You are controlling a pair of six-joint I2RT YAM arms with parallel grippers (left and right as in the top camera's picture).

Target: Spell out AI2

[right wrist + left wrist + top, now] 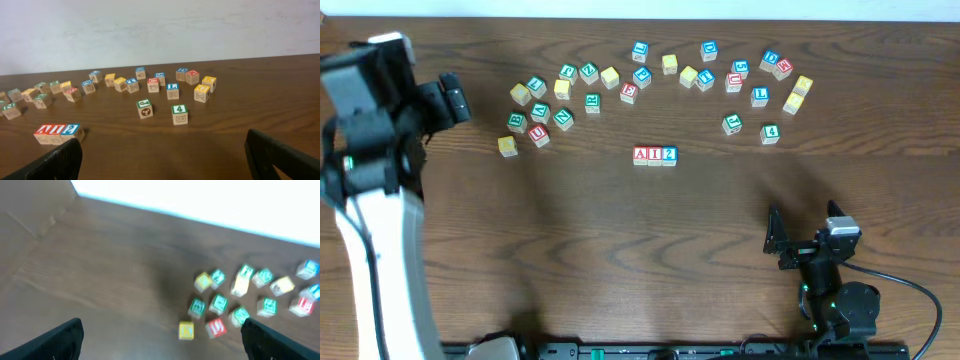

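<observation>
Left arm (pixel 380 230): bulky white shell with black joints. Right arm (pixel 820 272): slim, black, grey camera block (pixel 842 229), black cable (pixel 910 281).

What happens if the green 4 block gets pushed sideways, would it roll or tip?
The green 4 block is a cube sitting flat on the table, so it would probably slide rather than roll or tip. It looks like wood, so it is likely stiff and fairly light.

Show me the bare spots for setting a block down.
Free: the wide wood nearside of the AI2 row, between the left arm and right gripper; the gaps either side of that row. Crowded: the arc of loose blocks along the far side.
</observation>
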